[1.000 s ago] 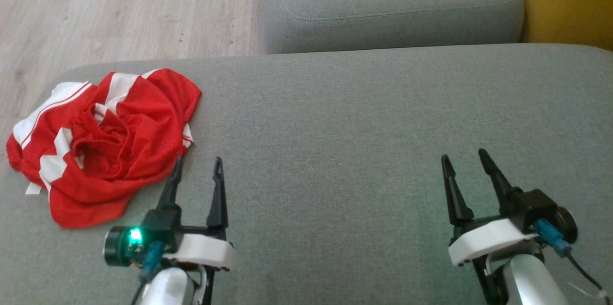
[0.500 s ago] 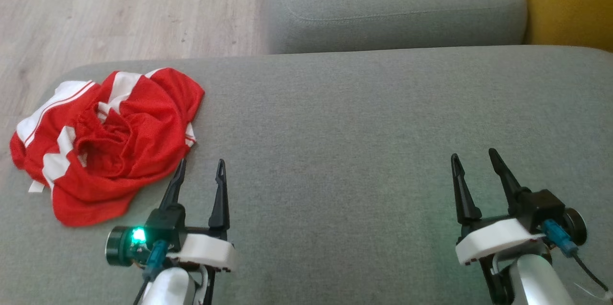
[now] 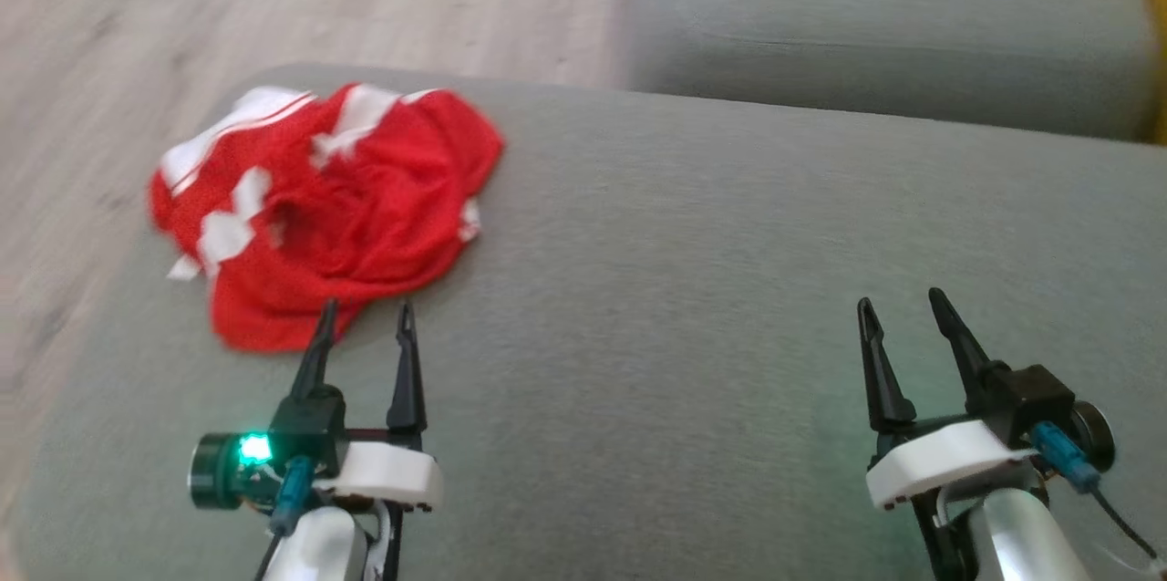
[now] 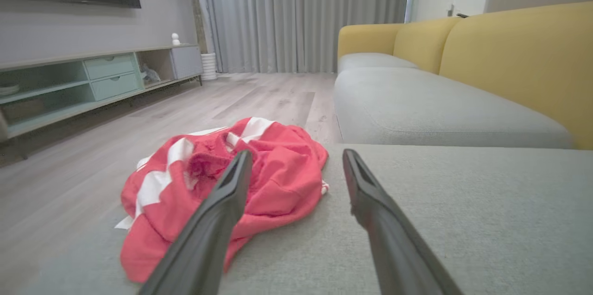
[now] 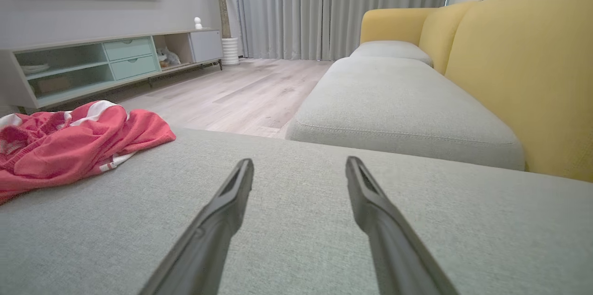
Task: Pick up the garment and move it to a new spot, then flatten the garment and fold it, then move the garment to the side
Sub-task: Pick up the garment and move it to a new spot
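Where the grey sofa [image 3: 693,225] rounds off at its far-left corner, the red-and-white garment [image 3: 365,207] lies crumpled. Left gripper [image 3: 366,315] at the garment's near edge, jaws apart, holding nothing. Right gripper [image 3: 901,303] well apart over bare cushion, jaws apart, empty.

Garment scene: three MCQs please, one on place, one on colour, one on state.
1. The garment lies on the near cushion at its: A. left end B. middle C. right end
2. The garment is: A. blue and white B. red and white C. black
3. The left pincer is: A. shut on the garment B. open, empty C. shut, empty

Answers:
1 A: the head view shows it by the cushion's left edge.
2 B: the cloth is red with white bands.
3 B: its fingers stand apart, clamping nothing.
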`<state>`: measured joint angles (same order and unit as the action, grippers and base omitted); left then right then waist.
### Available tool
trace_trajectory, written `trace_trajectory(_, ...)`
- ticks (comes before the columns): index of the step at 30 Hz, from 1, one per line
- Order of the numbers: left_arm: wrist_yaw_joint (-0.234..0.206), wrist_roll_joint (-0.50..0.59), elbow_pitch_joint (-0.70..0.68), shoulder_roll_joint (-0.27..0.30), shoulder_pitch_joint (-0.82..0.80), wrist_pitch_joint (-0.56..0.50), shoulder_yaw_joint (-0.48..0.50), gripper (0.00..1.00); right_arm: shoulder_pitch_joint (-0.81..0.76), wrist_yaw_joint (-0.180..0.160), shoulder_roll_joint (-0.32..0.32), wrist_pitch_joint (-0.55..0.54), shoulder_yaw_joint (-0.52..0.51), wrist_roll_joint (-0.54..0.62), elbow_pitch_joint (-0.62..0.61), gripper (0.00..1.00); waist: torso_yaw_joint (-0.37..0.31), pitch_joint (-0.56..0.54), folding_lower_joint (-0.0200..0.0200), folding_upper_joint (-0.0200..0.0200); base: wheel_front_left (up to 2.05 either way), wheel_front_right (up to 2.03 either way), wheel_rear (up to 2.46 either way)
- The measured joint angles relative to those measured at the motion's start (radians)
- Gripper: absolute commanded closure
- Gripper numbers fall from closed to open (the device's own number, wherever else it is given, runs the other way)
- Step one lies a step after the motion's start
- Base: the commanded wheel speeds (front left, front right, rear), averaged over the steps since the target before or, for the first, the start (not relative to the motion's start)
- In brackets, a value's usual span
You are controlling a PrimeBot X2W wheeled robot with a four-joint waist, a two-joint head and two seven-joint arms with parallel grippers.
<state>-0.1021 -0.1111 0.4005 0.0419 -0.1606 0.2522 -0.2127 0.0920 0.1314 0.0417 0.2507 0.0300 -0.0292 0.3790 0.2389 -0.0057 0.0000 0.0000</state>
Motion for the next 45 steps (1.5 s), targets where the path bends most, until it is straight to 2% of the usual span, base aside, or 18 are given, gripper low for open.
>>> trace_trajectory(9,-0.014,0.008,-0.010,0.001,-0.007,0.000,0.058,0.00,0.014,0.000,0.000,0.000,-0.005,0.012,-0.005,0.00,0.186,0.031,0.0000,0.0000,0.00,0.00,0.00)
trace_trajectory(13,-0.013,0.008,-0.012,0.000,-0.007,0.000,0.084,0.00,0.028,0.000,0.000,0.000,-0.010,0.025,-0.009,0.00,0.246,0.057,0.0000,0.0000,0.00,0.00,0.00)
trace_trajectory(19,-0.003,0.008,-0.018,-0.001,-0.063,0.000,0.114,0.00,0.063,0.000,0.007,0.000,-0.017,0.075,-0.025,0.00,0.271,0.131,0.0000,0.0000,0.00,0.00,0.00)
trace_trajectory(24,0.041,0.007,0.011,-0.003,-0.251,0.001,0.111,0.00,0.148,0.000,0.081,0.000,-0.014,0.111,-0.049,0.00,0.265,0.232,0.0002,0.0000,0.00,0.00,0.00)
trace_trajectory(28,0.077,0.002,0.154,-0.015,-0.424,0.005,0.095,0.00,0.175,0.000,0.147,0.000,0.000,0.120,-0.062,0.00,0.253,0.310,0.0003,0.0000,0.00,0.00,0.00)
trace_trajectory(32,0.095,-0.051,0.388,-0.021,-0.580,0.000,0.091,0.00,0.204,0.000,0.190,0.000,0.019,0.120,-0.065,0.00,0.229,0.373,0.0005,-0.0001,0.00,0.00,0.00)
trace_trajectory(36,0.098,-0.077,0.614,-0.024,-0.675,-0.076,0.100,0.00,0.231,0.000,0.201,0.000,0.042,0.119,-0.069,0.00,0.188,0.406,0.0000,-0.0001,0.00,0.00,0.00)
trace_trajectory(40,0.092,-0.092,0.744,-0.023,-0.726,-0.081,0.114,0.00,0.258,0.000,0.202,0.000,0.065,0.119,-0.075,0.00,0.151,0.433,0.0001,-0.0001,0.00,0.00,0.00)
trace_trajectory(41,0.089,-0.093,0.759,-0.021,-0.734,-0.065,0.116,0.53,0.267,0.000,0.201,0.001,0.069,0.119,-0.076,0.00,0.142,0.438,0.0001,-0.0001,0.00,0.00,0.00)
trace_trajectory(42,0.087,-0.093,0.768,-0.021,-0.741,-0.049,0.117,1.00,0.273,0.000,0.199,0.001,0.070,0.119,-0.077,0.00,0.132,0.442,0.0001,-0.0001,0.00,0.00,0.00)
trace_trajectory(45,0.080,-0.093,0.780,-0.020,-0.757,-0.017,0.115,1.00,0.283,0.000,0.193,0.002,0.070,0.118,-0.077,0.00,0.109,0.447,0.0002,-0.0001,0.00,0.00,0.00)
